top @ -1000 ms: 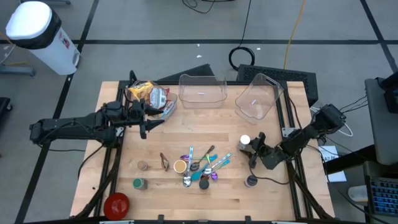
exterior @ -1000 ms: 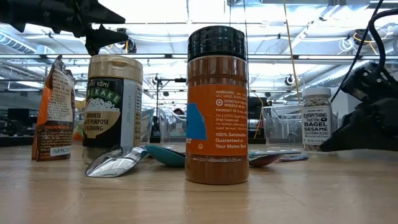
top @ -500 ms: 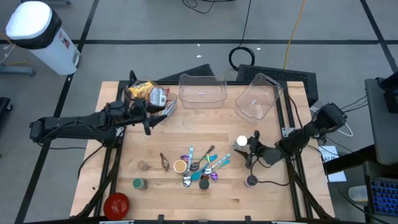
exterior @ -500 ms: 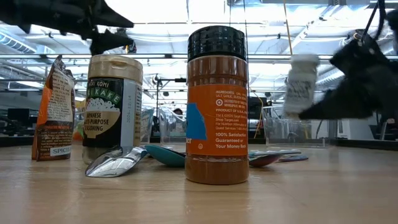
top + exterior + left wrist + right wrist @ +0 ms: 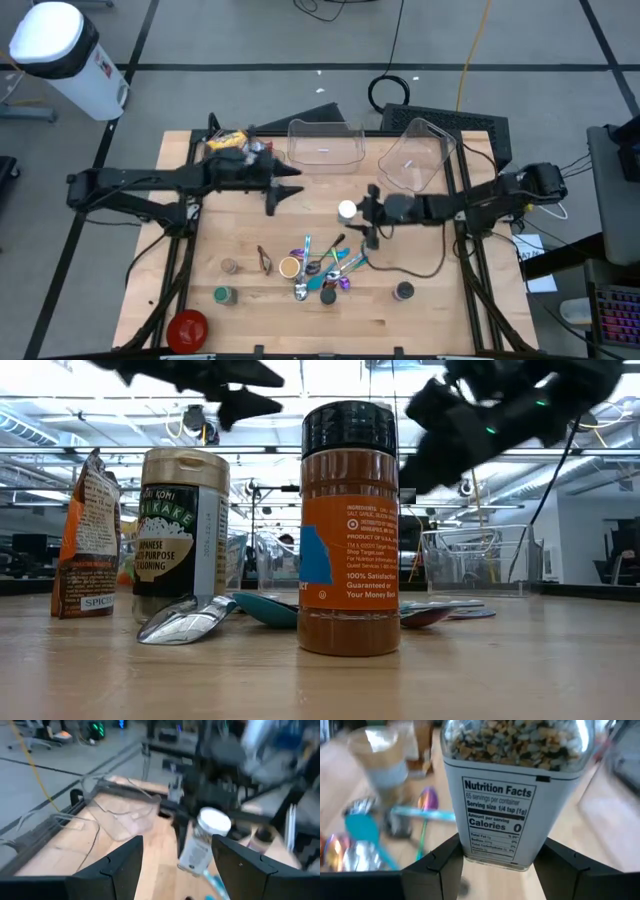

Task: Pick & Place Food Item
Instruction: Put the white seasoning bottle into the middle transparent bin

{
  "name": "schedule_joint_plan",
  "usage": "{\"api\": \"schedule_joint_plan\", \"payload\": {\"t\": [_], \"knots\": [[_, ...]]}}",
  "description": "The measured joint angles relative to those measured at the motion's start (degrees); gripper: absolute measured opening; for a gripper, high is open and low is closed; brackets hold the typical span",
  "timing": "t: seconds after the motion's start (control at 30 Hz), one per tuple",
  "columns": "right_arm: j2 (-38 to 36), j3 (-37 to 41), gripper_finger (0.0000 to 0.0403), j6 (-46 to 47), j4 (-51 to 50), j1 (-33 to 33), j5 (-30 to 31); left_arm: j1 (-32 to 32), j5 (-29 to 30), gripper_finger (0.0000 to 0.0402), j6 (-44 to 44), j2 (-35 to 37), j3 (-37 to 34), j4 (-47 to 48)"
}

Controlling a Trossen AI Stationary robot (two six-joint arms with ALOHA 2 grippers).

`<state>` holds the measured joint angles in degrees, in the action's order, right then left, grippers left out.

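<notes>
Moved: seasoning jar (image 5: pixel 347 211) is lifted off the table's right side toward centre | right gripper (image 5: pixel 362 212) is clamped on its body | left gripper (image 5: pixel 287 190) is spread, empty | handling: judged light, rigid, smooth-sided; mid-body grip is advised.

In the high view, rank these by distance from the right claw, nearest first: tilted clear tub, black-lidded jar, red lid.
From the right claw:
1. Tilted clear tub, at the back edge, right of centre.
2. Black-lidded jar, near the front, right side.
3. Red lid, front left corner.
</notes>
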<state>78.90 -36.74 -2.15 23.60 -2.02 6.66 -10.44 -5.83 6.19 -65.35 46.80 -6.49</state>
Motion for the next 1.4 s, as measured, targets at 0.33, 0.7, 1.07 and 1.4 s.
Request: {"api": "schedule_joint_plan", "payload": {"t": [0.33, 0.7, 1.07, 1.4], "knots": [[1.56, -1.62, 0.0194, -0.09, -1.76, 5.65, -3.94, -0.26, -8.52, 0.0241, -10.25, -17.98, 14.51, 5.01], [6.66, -1.32, 0.0197, 0.59, -0.15, 4.78, -3.98, 0.22, -4.67, 0.0241, -10.47, -26.79, 16.29, 0.91], [6.98, -1.23, 0.0194, 0.35, 1.57, 4.43, -4.4, 3.35, -5.63, 0.0241, -12.11, -27.99, 16.38, 1.08], [6.94, -1.26, 0.0193, -0.08, 2.14, 4.35, -4.16, 5.54, -6.07, 0.0241, -13.61, -28.05, 16.33, 1.87]]}}
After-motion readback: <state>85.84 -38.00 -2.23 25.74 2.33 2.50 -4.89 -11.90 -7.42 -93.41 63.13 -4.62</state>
